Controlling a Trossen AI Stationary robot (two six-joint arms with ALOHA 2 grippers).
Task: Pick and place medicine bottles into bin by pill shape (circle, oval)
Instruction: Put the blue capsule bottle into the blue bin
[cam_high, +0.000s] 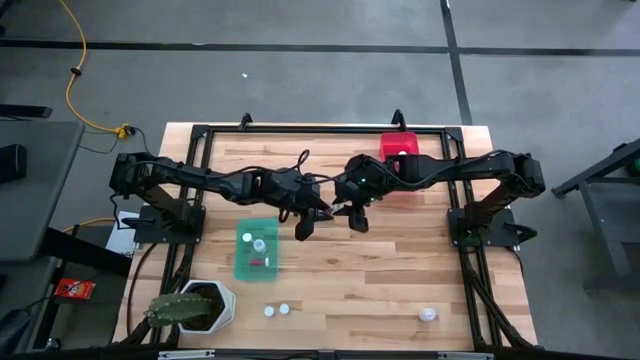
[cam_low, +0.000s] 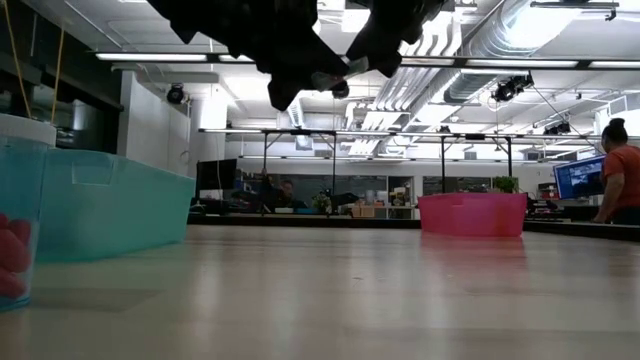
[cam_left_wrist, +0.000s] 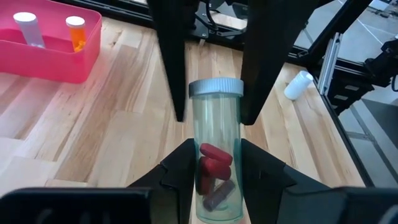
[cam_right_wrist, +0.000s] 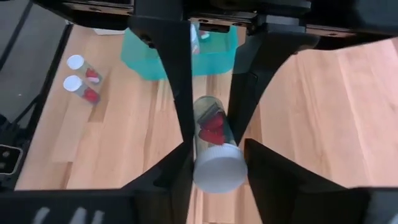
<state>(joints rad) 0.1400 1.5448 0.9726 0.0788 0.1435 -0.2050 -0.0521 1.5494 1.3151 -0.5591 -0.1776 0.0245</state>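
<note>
Bottle (cam_left_wrist: 214, 155) with red oval pills is hanging mid-air above bench (cam_high: 380, 270) centre, long axis bridging both arms: left gripper (cam_left_wrist: 214, 115) grasping its base, right gripper (cam_right_wrist: 211, 146) opening around the cap, teal bin (cam_high: 257, 252) at seven o'clock.

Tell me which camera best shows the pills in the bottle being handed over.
The left wrist view: the bottle fills the frame between the left gripper fingers, red oblong pills clear inside. The right wrist view shows it cap-first, pills partly hidden. The high and low views show only the arms meeting.
</note>
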